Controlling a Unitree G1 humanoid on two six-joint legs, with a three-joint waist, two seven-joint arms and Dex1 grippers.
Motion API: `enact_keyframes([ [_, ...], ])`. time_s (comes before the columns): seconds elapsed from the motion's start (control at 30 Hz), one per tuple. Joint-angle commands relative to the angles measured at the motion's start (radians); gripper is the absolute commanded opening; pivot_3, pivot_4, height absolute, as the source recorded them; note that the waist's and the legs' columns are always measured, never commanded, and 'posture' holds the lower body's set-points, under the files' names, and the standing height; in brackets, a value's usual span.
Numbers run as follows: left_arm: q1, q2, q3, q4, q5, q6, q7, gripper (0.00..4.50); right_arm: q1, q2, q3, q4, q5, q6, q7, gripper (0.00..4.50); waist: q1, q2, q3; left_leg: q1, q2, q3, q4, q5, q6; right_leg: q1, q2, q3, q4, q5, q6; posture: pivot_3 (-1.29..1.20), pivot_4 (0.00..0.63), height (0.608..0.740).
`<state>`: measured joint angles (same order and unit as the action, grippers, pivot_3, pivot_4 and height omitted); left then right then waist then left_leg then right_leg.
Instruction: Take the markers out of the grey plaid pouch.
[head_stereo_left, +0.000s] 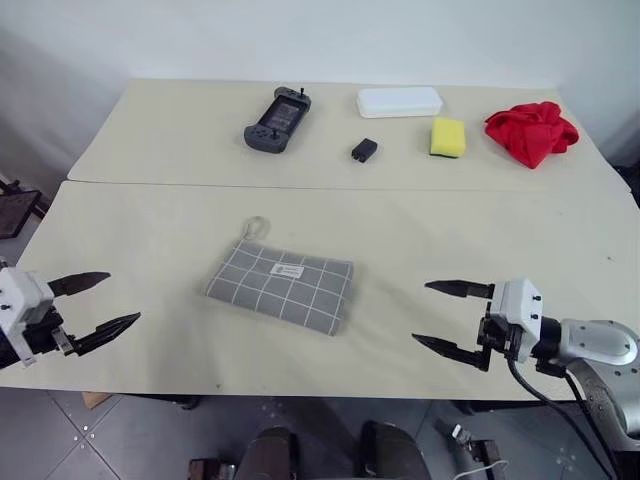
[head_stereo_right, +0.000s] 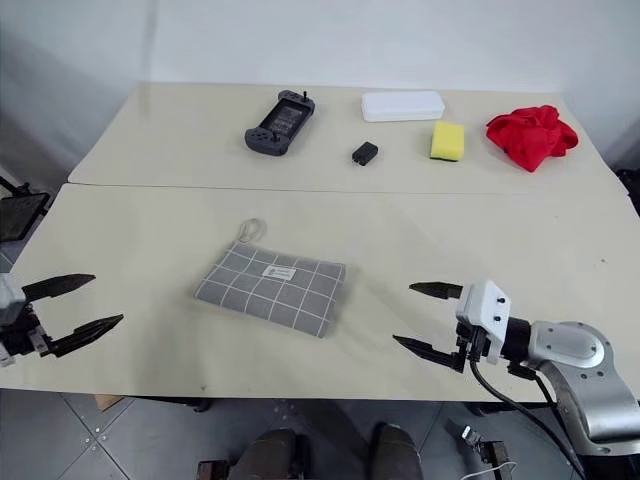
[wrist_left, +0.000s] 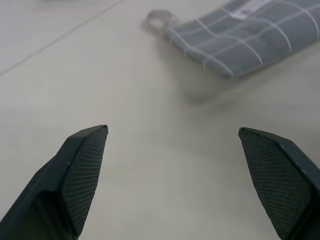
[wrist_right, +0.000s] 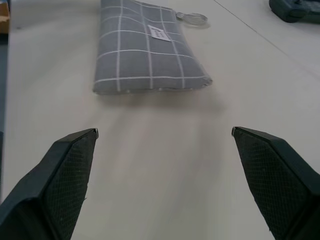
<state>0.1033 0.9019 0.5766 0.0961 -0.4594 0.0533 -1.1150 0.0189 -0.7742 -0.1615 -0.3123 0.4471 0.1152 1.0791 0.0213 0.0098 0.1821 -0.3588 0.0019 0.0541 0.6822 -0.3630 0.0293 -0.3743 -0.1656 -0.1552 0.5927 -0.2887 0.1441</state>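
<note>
The grey plaid pouch (head_stereo_left: 282, 286) lies flat and closed on the near table, its pale ring pull (head_stereo_left: 258, 227) pointing away from me and a small white label on top. No markers are in sight. My left gripper (head_stereo_left: 115, 302) hovers open over the table's near left edge, well left of the pouch. My right gripper (head_stereo_left: 428, 313) stands open to the pouch's right, a hand's width from it, with nothing between its fingers. Both wrist views look along the table toward the pouch (wrist_right: 146, 50) (wrist_left: 250, 40).
On the far table sit a dark grey game controller (head_stereo_left: 277, 119), a small black block (head_stereo_left: 364, 150), a white case (head_stereo_left: 400, 101), a yellow sponge (head_stereo_left: 447, 137) and a crumpled red cloth (head_stereo_left: 531, 131). A seam (head_stereo_left: 330, 186) runs between the two tables.
</note>
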Motion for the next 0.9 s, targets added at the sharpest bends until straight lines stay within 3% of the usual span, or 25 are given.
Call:
enact_keyframes([
  [0.03, -0.035, -0.011, -0.041, 0.015, -0.026, 0.066, 0.004, 4.45, -0.006, -0.008, 0.018, -0.003, -0.017, -0.026, 0.019, 4.50, 0.001, 0.000, 0.000, 0.000, 0.000, 0.000, 0.000, 0.000, 0.000, 0.000, 0.000, 0.000, 0.000, 0.000, 0.000, 0.00, 0.150, 0.740],
  [0.07, -0.045, -0.013, -0.049, 0.013, -0.049, 0.114, 0.009, 4.45, -0.007, -0.009, 0.032, -0.001, -0.027, -0.035, 0.028, 4.50, 0.001, 0.000, 0.000, 0.000, 0.000, 0.000, 0.000, 0.000, 0.000, 0.000, 0.000, 0.000, 0.000, 0.000, 0.000, 0.00, 0.150, 0.740],
  [0.17, -0.043, -0.006, -0.079, -0.007, -0.135, 0.313, -0.016, 4.50, -0.055, 0.023, 0.088, -0.031, -0.049, 0.015, -0.024, 3.96, -0.001, 0.000, 0.000, 0.000, -0.001, 0.000, 0.000, 0.000, 0.000, 0.000, 0.000, 0.000, 0.000, 0.000, 0.000, 0.00, 0.150, 0.740],
  [0.37, -0.186, -0.014, -0.161, 0.027, -0.285, 0.728, 0.039, 4.50, -0.223, 0.111, 0.253, -0.095, -0.137, 0.152, -0.154, 1.98, -0.019, 0.000, 0.000, 0.000, 0.001, 0.000, 0.001, 0.001, -0.001, -0.001, 0.000, 0.001, 0.003, 0.000, 0.000, 0.00, 0.150, 0.740],
  [0.53, -0.481, -0.034, -0.267, 0.269, -0.276, 0.985, 0.096, 4.50, -0.330, 0.198, 0.401, -0.040, -0.267, 0.141, -0.217, 0.23, -0.018, -0.001, 0.000, 0.000, -0.005, -0.001, 0.001, 0.001, -0.001, -0.001, 0.000, 0.000, 0.004, 0.000, 0.000, 0.00, 0.150, 0.740],
  [0.57, -0.530, -0.032, -0.301, 0.315, -0.250, 0.997, 0.087, 4.50, -0.347, 0.214, 0.427, -0.012, -0.298, 0.134, -0.229, 0.04, -0.020, -0.003, -0.001, 0.000, -0.005, -0.001, 0.001, 0.001, -0.001, -0.001, 0.000, 0.000, 0.005, 0.000, 0.000, 0.00, 0.150, 0.740],
  [0.77, -0.787, -0.056, -0.414, 0.566, -0.145, 1.043, 0.094, 4.50, -0.421, 0.289, 0.523, 0.119, -0.416, 0.108, -0.272, 0.04, -0.028, -0.004, -0.001, 0.000, -0.006, 0.000, 0.001, 0.001, -0.001, -0.002, 0.001, 0.000, 0.005, 0.000, 0.000, 0.00, 0.150, 0.740],
  [0.9, -0.877, -0.070, -0.510, 0.632, -0.082, 1.042, 0.025, 4.50, -0.435, 0.293, 0.553, 0.187, -0.477, 0.077, -0.275, 0.04, -0.032, -0.005, -0.001, 0.000, -0.006, 0.002, 0.001, 0.002, -0.002, -0.002, 0.001, 0.000, 0.005, 0.000, 0.000, 0.00, 0.150, 0.740],
])
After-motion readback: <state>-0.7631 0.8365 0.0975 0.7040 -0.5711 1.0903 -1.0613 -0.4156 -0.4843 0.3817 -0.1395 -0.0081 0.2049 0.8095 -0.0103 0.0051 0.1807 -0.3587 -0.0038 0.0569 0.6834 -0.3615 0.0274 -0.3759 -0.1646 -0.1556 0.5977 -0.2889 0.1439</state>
